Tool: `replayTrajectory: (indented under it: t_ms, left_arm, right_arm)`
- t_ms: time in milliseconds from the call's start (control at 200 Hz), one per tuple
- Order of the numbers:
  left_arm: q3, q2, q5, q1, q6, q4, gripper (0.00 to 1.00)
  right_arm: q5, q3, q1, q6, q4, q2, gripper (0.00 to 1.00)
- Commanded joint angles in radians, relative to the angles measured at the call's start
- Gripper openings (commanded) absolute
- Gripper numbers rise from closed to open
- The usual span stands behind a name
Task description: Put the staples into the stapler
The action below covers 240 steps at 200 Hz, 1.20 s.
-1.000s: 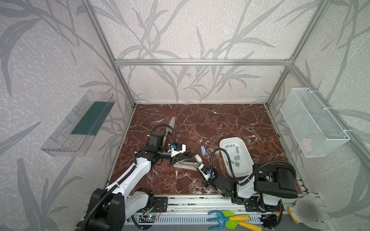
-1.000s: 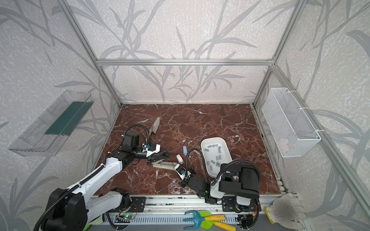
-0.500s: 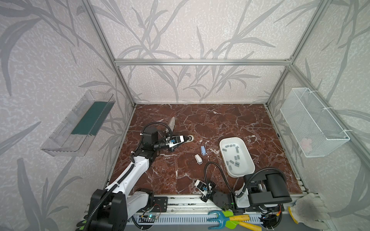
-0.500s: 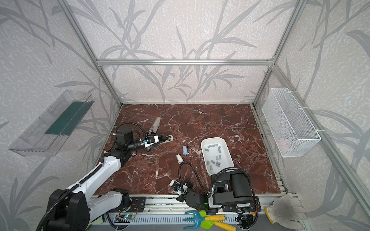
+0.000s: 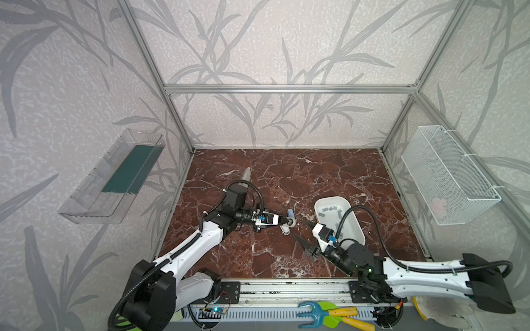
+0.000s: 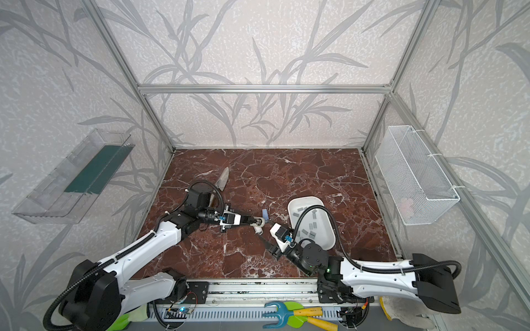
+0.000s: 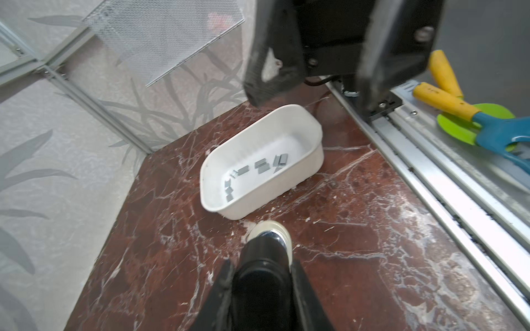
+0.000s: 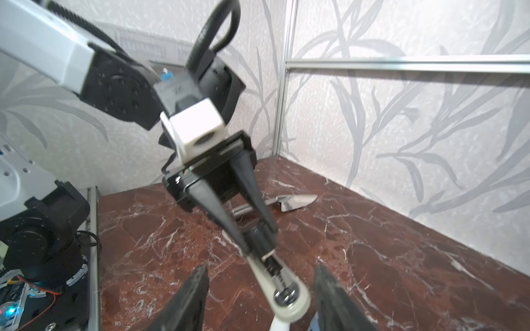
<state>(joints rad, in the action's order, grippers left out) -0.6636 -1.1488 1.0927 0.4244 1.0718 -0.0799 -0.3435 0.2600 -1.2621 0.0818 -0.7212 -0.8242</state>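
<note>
While the left gripper (image 8: 258, 239) clenches the stapler (image 8: 291, 298), the right gripper (image 8: 260, 272) stands released astride its tip. Staples (image 7: 262, 166) lie in the tray (image 7: 286, 119).

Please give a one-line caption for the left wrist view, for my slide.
Left pincer shut on a black-and-cream stapler, its end facing a white tub of grey staples on the marble table.

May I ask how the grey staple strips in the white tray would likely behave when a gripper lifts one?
The staple strips look small and flat, so they are probably light but hard to pinch off the floor of the white tray. Their smooth grey metal may slide when nudged. Some lie close together, so neighbours could shift too.
</note>
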Motion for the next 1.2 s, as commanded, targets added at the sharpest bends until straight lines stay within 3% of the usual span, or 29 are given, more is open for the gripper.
replayTrajectory:
  t_ms: [0,110,260,535,800,1195]
  left_arm:
    - [-0.062,0.010,0.042,0.005,0.076,-0.031,0.00]
    - [-0.062,0.013,0.066,0.004,0.048,-0.012,0.00]
    - [-0.064,0.024,0.082,0.018,0.042,-0.018,0.00]
    - [-0.065,0.029,0.081,0.031,0.042,-0.029,0.00]
    - [-0.067,0.026,0.090,0.032,0.042,-0.029,0.00]
    - [-0.067,0.031,0.102,0.038,0.043,-0.021,0.00]
  right_arm:
    - [0.188,-0.012,0.072,0.045,0.254,0.105,0.60]
    - [0.283,-0.034,0.109,0.060,0.248,0.129,0.62]
    - [0.324,0.011,0.123,0.113,0.259,0.023,0.63]
    - [0.265,0.113,0.147,0.148,0.219,-0.172,0.63]
    - [0.308,0.173,0.176,0.159,0.196,-0.264,0.63]
    - [0.320,0.251,0.178,0.165,0.176,-0.408,0.36]
